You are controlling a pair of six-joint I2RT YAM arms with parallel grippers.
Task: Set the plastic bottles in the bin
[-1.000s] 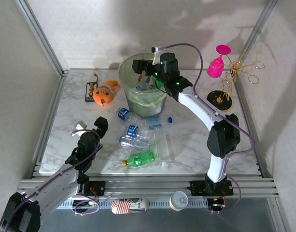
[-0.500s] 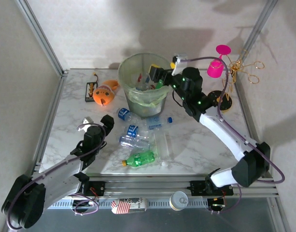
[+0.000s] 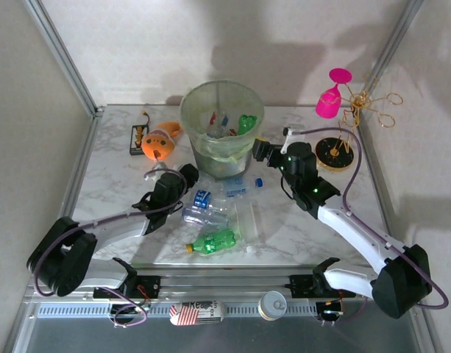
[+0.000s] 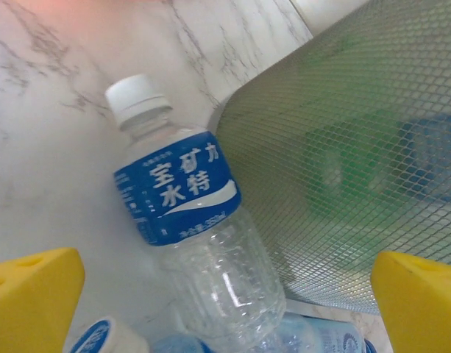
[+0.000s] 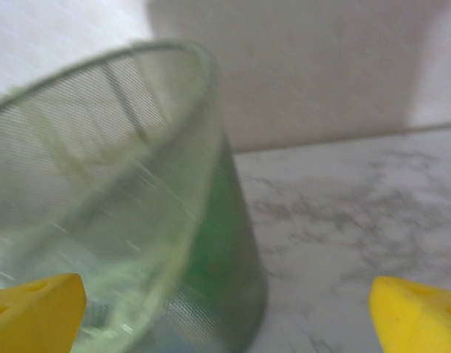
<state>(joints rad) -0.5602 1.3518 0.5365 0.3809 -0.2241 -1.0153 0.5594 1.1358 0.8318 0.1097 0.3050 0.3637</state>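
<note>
Bottles are all over the near side of the bin (image 3: pixel 210 158). A green bottle (image 3: pixel 214 240) with an orange cap lies on its side well out in front of the bin. A loose bunch of clear bottles (image 3: pixel 204 215) sits between it and the bin. Right at the foot of the bin, on its near-left side, a blue-label bottle (image 4: pixel 177 191) lies on the marble table (image 3: pixel 122 184), so tight to the bin's mesh wall that it's hard to say if they touch. The left gripper (image 3: pixel 188 175) hangs over that one with its yellow fingers (image 4: pixel 34 294) spread wide either side of it, pinching nothing. The right gripper (image 3: pixel 259 151) sits just off the bin's right side, jaws also wide apart and empty. Inside the bin there's already a green one plus a few clear ones. These look like empty thin plastic, so probably super light, slick, and happy to roll or squirt out sideways. They'll likely crumple if squeezed hard mid-body. The best bet is to close across the label band, or up by the neck where it's stiffer. The wall crowding one side could block a finger.
</note>
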